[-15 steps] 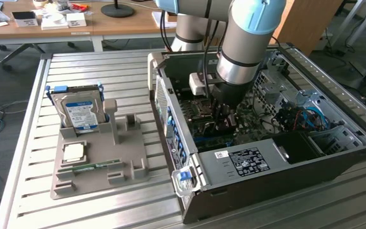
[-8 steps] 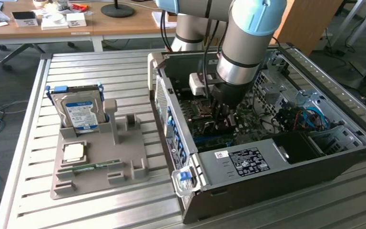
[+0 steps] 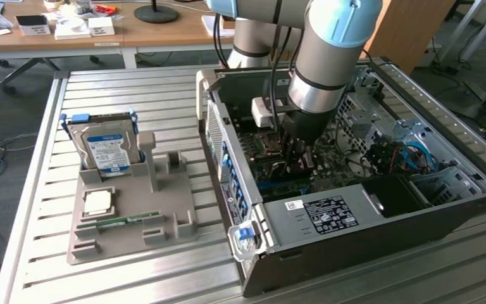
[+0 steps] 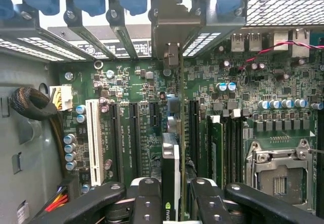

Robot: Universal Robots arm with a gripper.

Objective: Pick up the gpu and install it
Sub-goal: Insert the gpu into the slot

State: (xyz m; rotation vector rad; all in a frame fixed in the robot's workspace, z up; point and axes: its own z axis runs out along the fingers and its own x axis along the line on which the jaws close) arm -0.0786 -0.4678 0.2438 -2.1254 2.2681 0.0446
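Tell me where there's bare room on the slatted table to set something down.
The slatted table is bare between the hard drive and its far edge, and along the near edge in front of the grey parts holder. It is crowded inside the computer case, where the gripper holds the gpu over the motherboard.

The arm (image 3: pixel 331 60) reaches down into the open PC case (image 3: pixel 445 209), with the gripper (image 3: pixel 298 166) low over the motherboard (image 3: pixel 268 174). To the exterior view's left, a grey fixture (image 3: pixel 129 234) on the slatted table (image 3: pixel 124 88) holds an upright hard drive (image 3: pixel 106 149), a CPU (image 3: pixel 98 202) and a RAM stick (image 3: pixel 118 221).
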